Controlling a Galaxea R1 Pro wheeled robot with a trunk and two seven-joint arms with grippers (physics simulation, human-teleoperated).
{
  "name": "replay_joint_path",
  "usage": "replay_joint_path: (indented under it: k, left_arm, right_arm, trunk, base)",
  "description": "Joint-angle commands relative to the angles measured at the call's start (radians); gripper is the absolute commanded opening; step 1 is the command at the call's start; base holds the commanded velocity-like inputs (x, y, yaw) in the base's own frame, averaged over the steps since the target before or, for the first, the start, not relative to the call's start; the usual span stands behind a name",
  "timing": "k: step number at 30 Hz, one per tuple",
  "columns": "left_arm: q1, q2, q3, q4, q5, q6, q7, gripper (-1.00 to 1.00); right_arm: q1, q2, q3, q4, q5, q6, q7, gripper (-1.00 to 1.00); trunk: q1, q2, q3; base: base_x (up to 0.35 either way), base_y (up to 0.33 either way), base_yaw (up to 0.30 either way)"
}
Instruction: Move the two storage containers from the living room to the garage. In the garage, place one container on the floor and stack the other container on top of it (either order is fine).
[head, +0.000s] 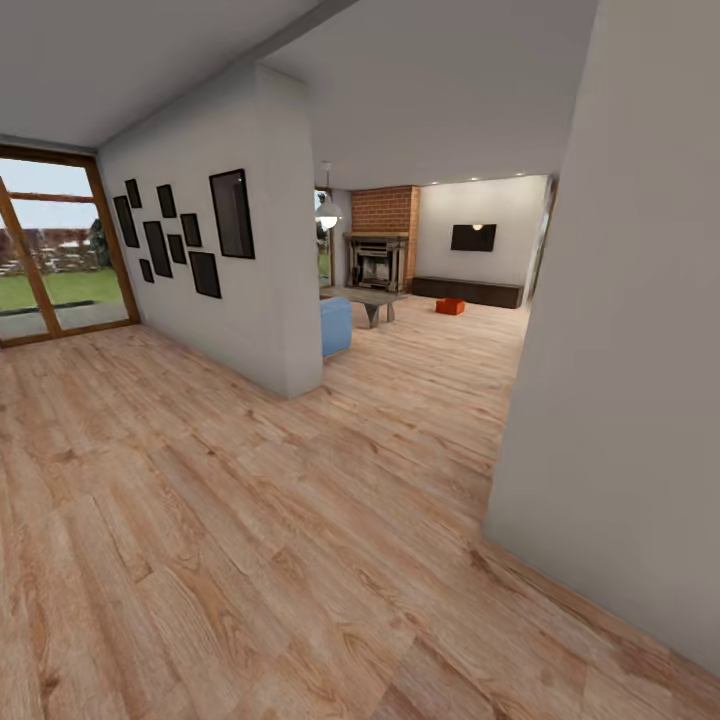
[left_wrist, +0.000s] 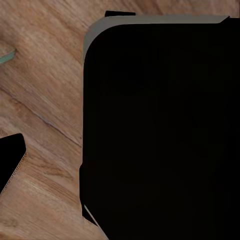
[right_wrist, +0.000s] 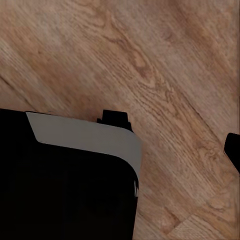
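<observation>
Looking down a hallway of light wood-plank floor (head: 300, 560), I have the living room ahead through the opening right of centre in the head view. A small orange-red rectangular storage container (head: 450, 306) sits on the planks there, just in front of the long dark low cabinet (head: 468, 291) and below the wall-mounted black TV (head: 473, 237), with the red brick column (head: 385, 210) and a blue sofa end (head: 336, 326) further left. From here it is too small to tell whether I am seeing one box or both side by side.

I judge the container light and stiff: thin straight walls, no lid, likely hard plastic and a bit slick. I would take it by pinching one upright wall near the middle of a long side, or clamp across opposite walls if the span allows, keeping it level.

Both wrist cameras look onto the planks past dark robot bodywork (left_wrist: 160, 130), so I cannot tell whether either set of jaws is released or clenched.
</observation>
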Motion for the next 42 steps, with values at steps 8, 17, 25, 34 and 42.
replay_joint_path:
  k: [8,17,25,34,42]
  left_arm:
    - [0.000,0.001,0.001,0.000,0.004,-0.001,0.001,1.00]
    - [0.000,0.000,0.001,0.000,0.004,-0.001,0.001,1.00]
    - [0.000,-0.001,0.001,0.000,0.004,-0.001,0.001,1.00]
    - [0.000,-0.001,0.001,0.000,0.004,-0.001,0.001,1.00]
    - [0.000,-0.001,0.001,0.000,0.004,-0.001,0.001,1.00]
  right_arm:
    - [-0.001,-0.001,0.008,0.002,-0.008,-0.010,-0.002,1.00]
    - [-0.001,0.000,0.013,0.002,-0.004,-0.012,-0.002,1.00]
    - [-0.001,-0.001,0.009,0.002,-0.006,-0.012,-0.002,1.00]
    - [-0.001,0.000,0.012,0.002,-0.005,-0.012,-0.002,1.00]
    - [-0.001,0.000,0.012,0.002,-0.004,-0.012,-0.002,1.00]
  trunk:
    - [0.001,0.000,-0.001]
    - [0.001,0.000,-0.001]
    - [0.001,0.000,-0.001]
    - [0.001,0.000,-0.001]
    - [0.001,0.000,-0.001]
  base:
    - [0.319,0.000,0.000]
    - [0.319,0.000,0.000]
    - [0.314,0.000,0.000]
    - [0.302,0.000,0.000]
    - [0.297,0.000,0.000]
